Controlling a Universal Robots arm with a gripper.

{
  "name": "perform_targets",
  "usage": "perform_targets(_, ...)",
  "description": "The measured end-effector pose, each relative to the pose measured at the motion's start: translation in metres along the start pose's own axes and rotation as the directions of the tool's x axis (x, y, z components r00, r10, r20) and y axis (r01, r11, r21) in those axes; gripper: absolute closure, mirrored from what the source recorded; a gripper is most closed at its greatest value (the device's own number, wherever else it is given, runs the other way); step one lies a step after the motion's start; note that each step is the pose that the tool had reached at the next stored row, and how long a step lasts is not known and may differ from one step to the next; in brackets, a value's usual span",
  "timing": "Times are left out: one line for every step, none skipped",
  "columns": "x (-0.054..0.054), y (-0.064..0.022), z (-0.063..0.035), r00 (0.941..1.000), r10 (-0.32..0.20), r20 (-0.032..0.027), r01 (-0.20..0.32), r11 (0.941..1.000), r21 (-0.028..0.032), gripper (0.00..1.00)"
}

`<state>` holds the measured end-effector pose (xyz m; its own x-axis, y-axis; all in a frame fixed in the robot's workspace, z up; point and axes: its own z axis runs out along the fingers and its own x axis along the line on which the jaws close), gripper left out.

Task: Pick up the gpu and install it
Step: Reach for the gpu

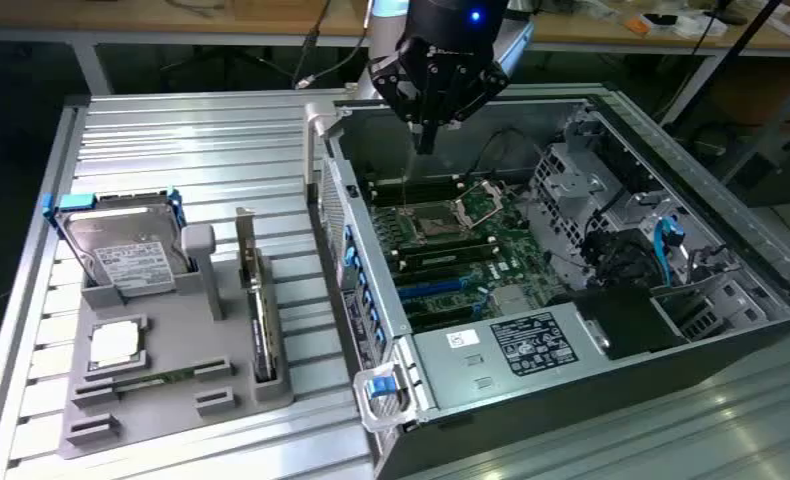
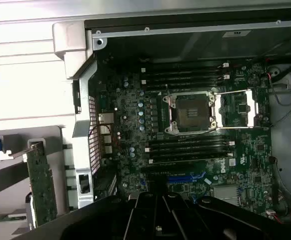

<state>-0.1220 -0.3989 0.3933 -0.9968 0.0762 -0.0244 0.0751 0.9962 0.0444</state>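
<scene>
ribbed table bears grey, perhaps plastic, tray and computer case.

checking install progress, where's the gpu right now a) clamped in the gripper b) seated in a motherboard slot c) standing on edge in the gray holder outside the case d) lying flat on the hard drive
c, the gpu stands on edge in the gray holder beside the case, while the shut gripper hangs over the motherboard holding nothing
</scene>
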Motion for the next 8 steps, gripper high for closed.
perform_targets(0.0,0.0,0.0,1.0,0.0,0.0,0.0,1.0,0.0,0.89)
perform_targets(0.0,0.0,0.0,1.0,0.0,0.0,0.0,1.0,0.0,0.89)
perform_targets(0.0,0.0,0.0,1.0,0.0,0.0,0.0,1.0,0.0,0.89)
perform_targets(0.0,0.0,0.0001,1.0,0.0,0.0,0.0,1.0,0.0001,0.89)
perform_targets(0.0,0.0,0.0001,1.0,0.0,0.0,0.0,1.0,0.0,0.89)
perform_targets(0.0,0.0,0.0001,1.0,0.0,0.0,0.0,1.0,0.0001,0.89)
perform_targets(0.001,-0.0001,0.0002,1.0,0.0,0.0001,0.0,1.0,-0.0001,0.89)
perform_targets(0.0019,-0.0001,0.0,1.0,0.0,0.0,0.0,1.0,0.0,0.89)
